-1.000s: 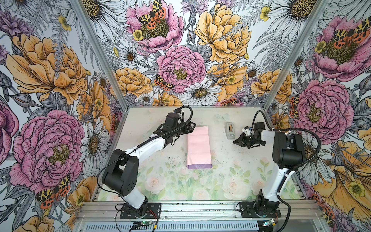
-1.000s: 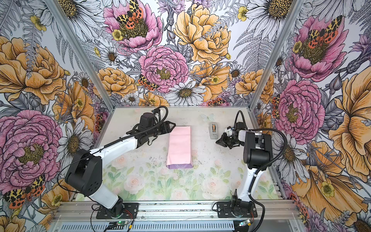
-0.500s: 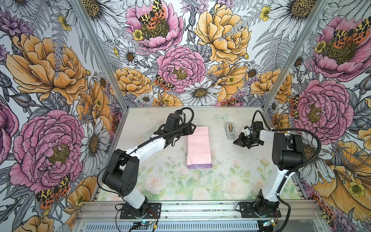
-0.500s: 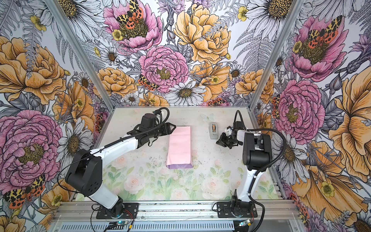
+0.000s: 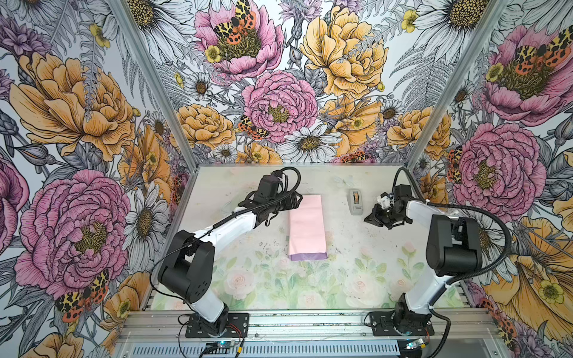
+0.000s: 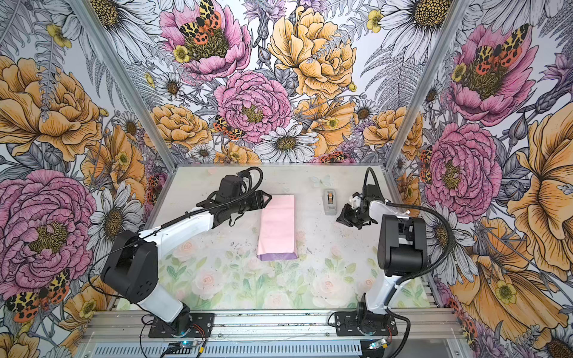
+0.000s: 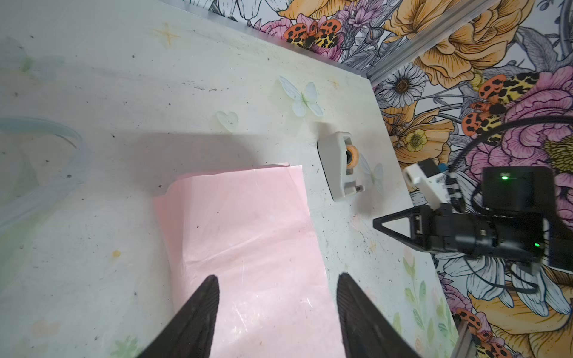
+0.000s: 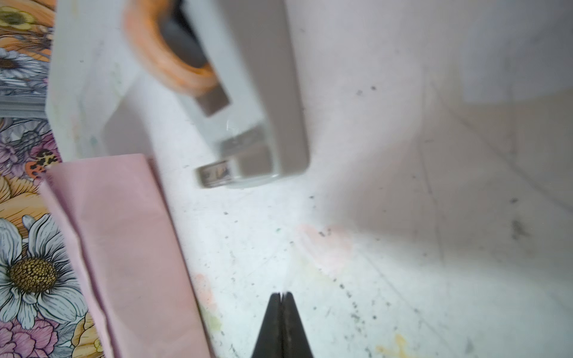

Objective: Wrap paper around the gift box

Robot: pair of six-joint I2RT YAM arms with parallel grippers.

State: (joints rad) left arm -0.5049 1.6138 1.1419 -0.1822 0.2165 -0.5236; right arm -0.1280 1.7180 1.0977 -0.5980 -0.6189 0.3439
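floral-walled table (image 5: 350, 248), folded paper (image 5: 307, 227), left jaws apart, right jaws closed

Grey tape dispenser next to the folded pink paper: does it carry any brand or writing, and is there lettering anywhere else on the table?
Small grey plastic tape dispenser: dark marks on the silvery strip at its end, too blurred to read.
Folded pale pink paper: no text.
White table with faded flower print: no text, only pictures.
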